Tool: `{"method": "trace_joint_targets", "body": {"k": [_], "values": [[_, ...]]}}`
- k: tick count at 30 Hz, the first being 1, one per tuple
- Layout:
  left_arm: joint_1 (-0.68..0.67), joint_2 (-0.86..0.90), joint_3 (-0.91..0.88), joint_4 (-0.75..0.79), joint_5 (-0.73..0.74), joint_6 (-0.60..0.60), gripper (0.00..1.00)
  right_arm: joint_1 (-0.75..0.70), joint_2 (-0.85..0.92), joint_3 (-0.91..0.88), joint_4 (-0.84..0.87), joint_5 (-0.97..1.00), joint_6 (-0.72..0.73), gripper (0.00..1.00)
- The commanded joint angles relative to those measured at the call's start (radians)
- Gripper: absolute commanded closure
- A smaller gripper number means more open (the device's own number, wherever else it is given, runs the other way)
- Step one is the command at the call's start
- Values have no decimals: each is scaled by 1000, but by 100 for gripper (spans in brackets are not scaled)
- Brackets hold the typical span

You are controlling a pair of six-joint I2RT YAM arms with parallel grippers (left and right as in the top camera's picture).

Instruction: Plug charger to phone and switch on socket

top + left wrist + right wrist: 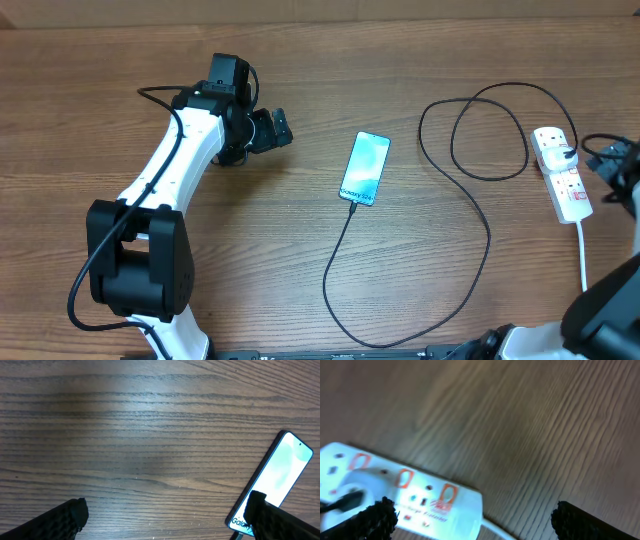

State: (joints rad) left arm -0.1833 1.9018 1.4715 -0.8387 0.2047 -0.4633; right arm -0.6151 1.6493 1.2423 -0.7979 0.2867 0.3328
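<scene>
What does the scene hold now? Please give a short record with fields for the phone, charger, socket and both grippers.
phone: flat on the wooden table, lit screen up
charger: black cable looping from the phone's lower end to the socket; both ends seem plugged in
socket: white power strip at the table's right; switch state cannot be told
left gripper: open, above bare wood beside the phone
right gripper: open, above the socket's cord end

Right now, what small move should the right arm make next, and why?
Probably lower the right gripper onto a red switch of the socket. The charger seems already joined to the phone and plugged into the socket, and the open gripper hovers close by it.
</scene>
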Motion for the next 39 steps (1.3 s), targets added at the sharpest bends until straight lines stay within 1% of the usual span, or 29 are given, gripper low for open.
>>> {"method": "trace_joint_targets", "body": {"k": [1,4,9,13,25,28,31,39], "values": [[0,-25,1,1,-6,19,1,-53,48,21,29,-114,-28,0],[0,-25,1,1,-6,19,0,-78,80,21,60,-164,-41,0],[0,-25,1,1,-6,19,0,-110,142,21,107,-264,-134,0],[0,-25,1,1,-6,19,1,-114,208,21,145,-282,-175,0],[0,-25,1,1,-6,19,0,-111,289,21,254,-293,-187,0],[0,-25,1,1,-6,19,1,-111,313,21,275,-344,-220,0],[0,-25,1,1,-6,19,1,-111,330,21,286,-388,-234,0],[0,-25,1,1,-6,19,0,-111,335,21,288,-394,-233,0]]}}
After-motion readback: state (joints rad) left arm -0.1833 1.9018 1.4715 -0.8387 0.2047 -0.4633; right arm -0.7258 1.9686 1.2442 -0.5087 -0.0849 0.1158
